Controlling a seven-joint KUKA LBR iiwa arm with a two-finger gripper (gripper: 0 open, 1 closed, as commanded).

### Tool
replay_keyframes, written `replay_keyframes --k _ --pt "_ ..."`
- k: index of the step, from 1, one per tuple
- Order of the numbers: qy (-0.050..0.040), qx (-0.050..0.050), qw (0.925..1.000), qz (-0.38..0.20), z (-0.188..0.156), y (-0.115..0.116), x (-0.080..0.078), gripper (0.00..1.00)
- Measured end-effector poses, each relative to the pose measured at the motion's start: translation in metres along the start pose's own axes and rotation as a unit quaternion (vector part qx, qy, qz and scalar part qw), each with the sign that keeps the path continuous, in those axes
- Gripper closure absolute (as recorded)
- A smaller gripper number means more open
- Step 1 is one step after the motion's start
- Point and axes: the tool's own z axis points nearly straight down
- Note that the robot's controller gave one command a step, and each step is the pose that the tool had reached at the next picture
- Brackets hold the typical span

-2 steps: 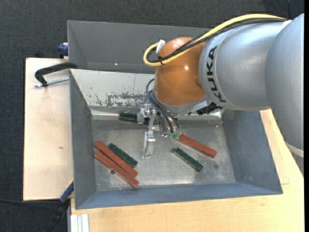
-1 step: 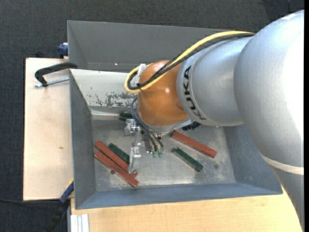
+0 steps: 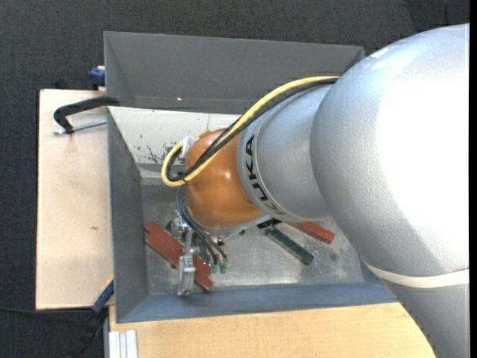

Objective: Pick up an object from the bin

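My gripper (image 3: 188, 273) hangs below the orange dome, low over the bin's front left corner. It is right at a red flat piece (image 3: 159, 242) that lies slanted on the floor and runs under it. Another bit of red (image 3: 203, 280) shows just right of the gripper's tip; whether it belongs to the same piece is hidden. Nothing can be made out as held.
A green stick (image 3: 292, 247) and a red-orange stick (image 3: 317, 233) lie on the bin floor to the right, partly under the arm. The big arm covers the bin's middle and right side. The front wall is close below the gripper.
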Motion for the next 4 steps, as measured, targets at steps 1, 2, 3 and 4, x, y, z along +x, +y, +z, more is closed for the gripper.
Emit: replay_keyframes --k 1,2,3,4 --pt "-0.0043 -0.001 0.9955 0.095 0.003 -0.069 -0.040 1.00" --pt "-0.0043 -0.001 0.9955 0.095 0.003 -0.069 -0.040 1.00" --pt "-0.0021 0.000 0.9954 0.095 -0.003 -0.070 -0.037 1.00" --pt "-0.0051 0.000 0.9993 0.038 -0.037 -0.033 -0.069 1.00"
